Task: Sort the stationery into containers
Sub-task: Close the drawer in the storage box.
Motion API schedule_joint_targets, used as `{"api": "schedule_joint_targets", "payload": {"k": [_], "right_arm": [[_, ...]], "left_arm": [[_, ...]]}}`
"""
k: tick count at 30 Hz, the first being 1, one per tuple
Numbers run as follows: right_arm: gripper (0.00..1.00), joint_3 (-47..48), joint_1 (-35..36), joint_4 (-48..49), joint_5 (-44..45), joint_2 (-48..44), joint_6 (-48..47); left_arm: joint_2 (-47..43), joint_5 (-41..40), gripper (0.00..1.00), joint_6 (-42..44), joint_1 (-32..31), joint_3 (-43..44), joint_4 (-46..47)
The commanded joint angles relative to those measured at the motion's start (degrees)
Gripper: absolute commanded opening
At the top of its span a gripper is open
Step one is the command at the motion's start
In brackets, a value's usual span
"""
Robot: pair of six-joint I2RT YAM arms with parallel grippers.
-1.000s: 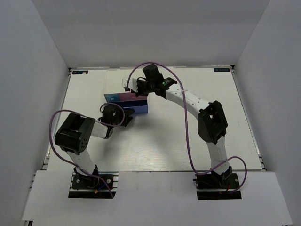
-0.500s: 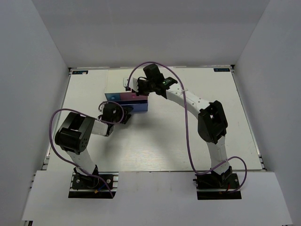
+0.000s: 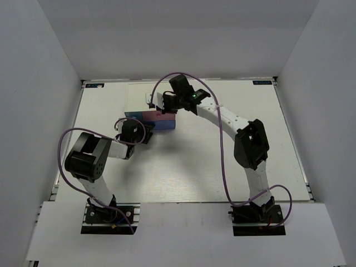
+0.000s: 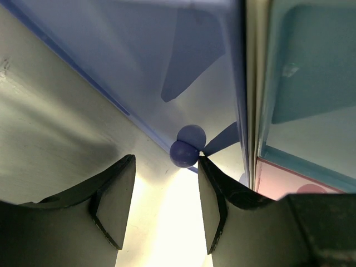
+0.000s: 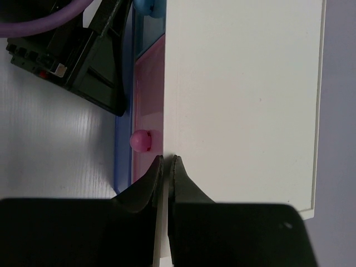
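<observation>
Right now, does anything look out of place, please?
Nothing stands out. The box looks intact, the left claw stands open at the blue knob, and the right claw is shut at the box's top edge.

place: robot lab cell | signs: white enclosure walls [image 3: 178,39], table [image 3: 183,178], two bolted arms [image 3: 251,147]

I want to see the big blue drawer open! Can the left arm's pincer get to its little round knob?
Probably yes. The left pincer stands open right in front of the blue knob, which sits just ahead of the fingertips, nearer one finger than the other. Nothing lies between them.
</observation>
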Motion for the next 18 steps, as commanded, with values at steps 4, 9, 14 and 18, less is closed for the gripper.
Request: {"api": "schedule_joint_targets", "payload": {"k": [4,9,14,18], "right_arm": [[0.0,0.9,1.1,-13.8,-5.8,2.2,1.1],[0.0,1.5,1.4,-13.5,-5.3,2.7,2.4],[0.0,2.4,1.6,-11.6,-3.0,3.7,7.1],[0.0,3.7,1.6,-10.3,-1.1,4.6,10.4]], "left_arm": [[-0.8,-3.8,0.6,-0.2,0.8,2.2,0.3],[-0.8,-3.1,0.6,-0.2,0.8,2.2,0.3],[-2.2,-2.5,0.64,0.3,0.8,-0.3,0.3],[-4.4,-3.6,0.65,0.3,0.8,-2.4,0.3]]}}
